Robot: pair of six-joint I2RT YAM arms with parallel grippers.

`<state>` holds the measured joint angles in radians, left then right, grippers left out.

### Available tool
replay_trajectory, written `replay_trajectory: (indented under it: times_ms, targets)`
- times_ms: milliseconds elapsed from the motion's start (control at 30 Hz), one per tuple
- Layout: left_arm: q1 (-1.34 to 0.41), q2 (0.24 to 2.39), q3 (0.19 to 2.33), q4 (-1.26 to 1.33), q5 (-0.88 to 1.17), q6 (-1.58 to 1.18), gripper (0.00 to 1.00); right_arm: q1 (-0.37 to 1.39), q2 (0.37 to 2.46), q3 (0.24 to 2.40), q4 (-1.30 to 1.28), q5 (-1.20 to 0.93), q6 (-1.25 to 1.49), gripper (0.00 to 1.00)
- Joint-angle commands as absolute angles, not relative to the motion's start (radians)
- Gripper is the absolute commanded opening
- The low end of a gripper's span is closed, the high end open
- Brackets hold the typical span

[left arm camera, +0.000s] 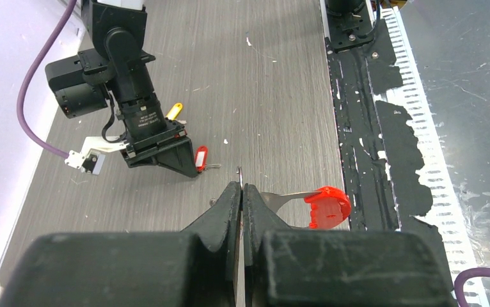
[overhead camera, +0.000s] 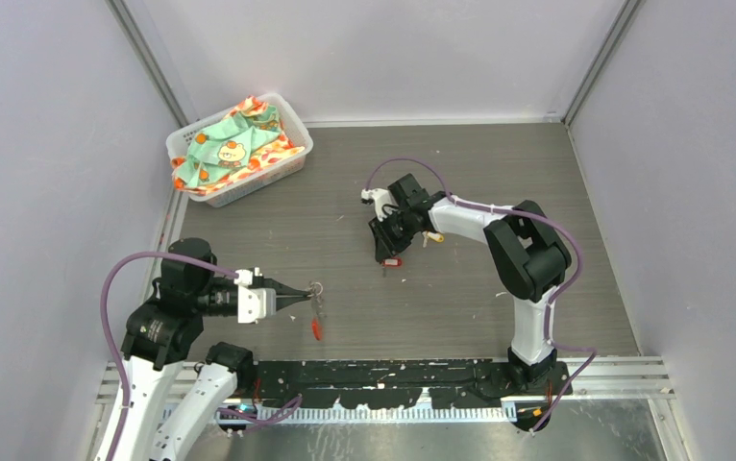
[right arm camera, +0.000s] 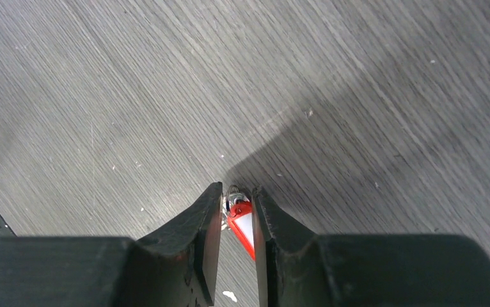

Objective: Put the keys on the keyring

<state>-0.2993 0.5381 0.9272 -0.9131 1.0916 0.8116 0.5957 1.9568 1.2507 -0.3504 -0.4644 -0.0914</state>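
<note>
Key pickup, ring already in hand

Left claw (left arm camera: pixel 241 192) is clamped shut on the keyring (left arm camera: pixel 327 206), with the red crescent sticking out to one side near the table's (overhead camera: pixel 479 173) front edge. Right claw (right arm camera: pixel 237 211) straddles the red key (right arm camera: pixel 243 225) mid-table. The jaws are close on both sides, but I can't tell if it's pinched yet. I'd squeeze the plastic tag, keep the metal end poking out, then lift straight. The yellow key (overhead camera: pixel 431 237) lies just beside the right claw.

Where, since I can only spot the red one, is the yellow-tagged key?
The yellow-tagged key lies on the table right of centre in the top view, just right of the right gripper, which straddles the red-tagged key.
</note>
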Motion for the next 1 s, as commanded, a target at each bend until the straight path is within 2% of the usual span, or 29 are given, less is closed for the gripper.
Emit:
replay_trajectory:
  times_ms: [0,133,300,433,567,600,800,967]
  targets:
    - [-0.301,0.529,0.956,-0.906,1.101,0.820,0.03,0.597,1.897,1.230,-0.396,-0.406,-0.090,0.31]
    - [-0.301,0.529,0.956,-0.907,1.103,0.820,0.03,0.598,1.886,1.220,-0.403,-0.401,-0.093,0.34]
    - [-0.301,0.528,0.956,-0.907,1.102,0.822,0.03,0.598,1.885,1.219,-0.403,-0.395,-0.086,0.33]
    - [-0.301,0.523,0.954,-0.908,1.101,0.822,0.03,0.598,1.883,1.221,-0.403,-0.384,-0.081,0.23]
    - [-0.301,0.525,0.953,-0.907,1.101,0.822,0.03,0.599,1.869,1.222,-0.404,-0.369,-0.084,0.03]
    - [-0.301,0.525,0.952,-0.907,1.101,0.824,0.03,0.598,1.864,1.221,-0.404,-0.366,-0.084,0.01]
    - [-0.301,0.529,0.946,-0.908,1.107,0.822,0.03,0.618,1.785,1.210,-0.387,-0.363,-0.089,0.01]
    - [-0.301,0.530,0.944,-0.908,1.123,0.799,0.03,0.703,1.639,1.166,-0.386,-0.363,-0.149,0.01]
